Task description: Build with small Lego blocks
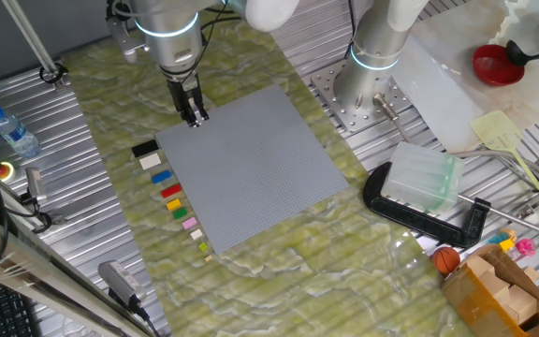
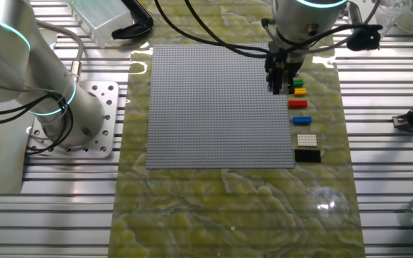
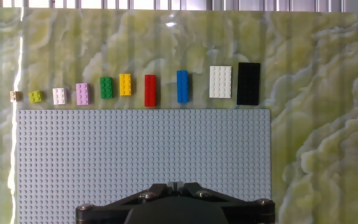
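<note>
Small Lego blocks point(image 3: 145, 89) are lying in a size-sorted row on the tabletop point(image 3: 316, 143) just beside the baseplate point(image 3: 142, 149), likely for easy picking; gripper point(image 1: 195, 118) is hovering over the baseplate's edge, holding nothing; open or closed, cannot tell.

A green marbled mat point(image 3: 328, 124) is covering the worktop point(image 1: 73, 178), carrying a grey baseplate point(image 3: 142, 149) and a row of bricks point(image 3: 150, 89) lying beside its edge.
</note>
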Controlling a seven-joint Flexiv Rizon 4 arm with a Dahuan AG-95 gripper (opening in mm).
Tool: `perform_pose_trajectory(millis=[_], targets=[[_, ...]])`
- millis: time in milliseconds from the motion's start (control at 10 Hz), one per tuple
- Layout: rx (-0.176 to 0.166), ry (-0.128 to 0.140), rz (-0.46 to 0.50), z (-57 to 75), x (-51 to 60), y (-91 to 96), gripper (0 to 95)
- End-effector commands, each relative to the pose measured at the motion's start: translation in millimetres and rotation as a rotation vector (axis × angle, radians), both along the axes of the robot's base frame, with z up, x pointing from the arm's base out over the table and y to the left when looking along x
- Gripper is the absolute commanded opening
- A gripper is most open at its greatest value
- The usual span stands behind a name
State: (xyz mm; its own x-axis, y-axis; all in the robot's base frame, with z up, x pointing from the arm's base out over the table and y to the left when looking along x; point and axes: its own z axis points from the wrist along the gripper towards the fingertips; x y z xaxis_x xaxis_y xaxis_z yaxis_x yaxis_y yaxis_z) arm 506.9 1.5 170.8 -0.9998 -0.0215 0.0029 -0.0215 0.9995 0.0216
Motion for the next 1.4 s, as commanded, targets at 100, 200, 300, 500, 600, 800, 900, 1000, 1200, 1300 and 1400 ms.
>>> perform_pose_trajectory(millis=[100,200,300,500,600,800,900,1000,1200,1300,1400], targets=[[-0.005,0.003,-0.001,-0.4,-0.1,1.2,0.0],[-0.009,0.005,-0.002,-1.4,0.1,3.5,0.0],[-0.015,0.005,-0.002,-4.2,0.7,9.5,0.0],[-0.04,0.004,-0.012,-11.0,1.2,25.8,0.0],[-0.04,-0.002,-0.017,-13.7,1.0,32.5,0.0],[-0.04,-0.02,-0.029,-21.3,3.6,48.3,0.0],[-0.041,-0.022,-0.037,-25.6,7.8,55.4,0.0],[-0.047,-0.019,-0.047,-32.4,13.5,63.8,0.0],[-0.05,-0.023,-0.058,-45.0,21.5,69.8,0.0],[-0.049,-0.026,-0.069,-48.7,28.6,73.2,0.0],[-0.049,-0.024,-0.076,-49.9,36.1,77.4,0.0]])
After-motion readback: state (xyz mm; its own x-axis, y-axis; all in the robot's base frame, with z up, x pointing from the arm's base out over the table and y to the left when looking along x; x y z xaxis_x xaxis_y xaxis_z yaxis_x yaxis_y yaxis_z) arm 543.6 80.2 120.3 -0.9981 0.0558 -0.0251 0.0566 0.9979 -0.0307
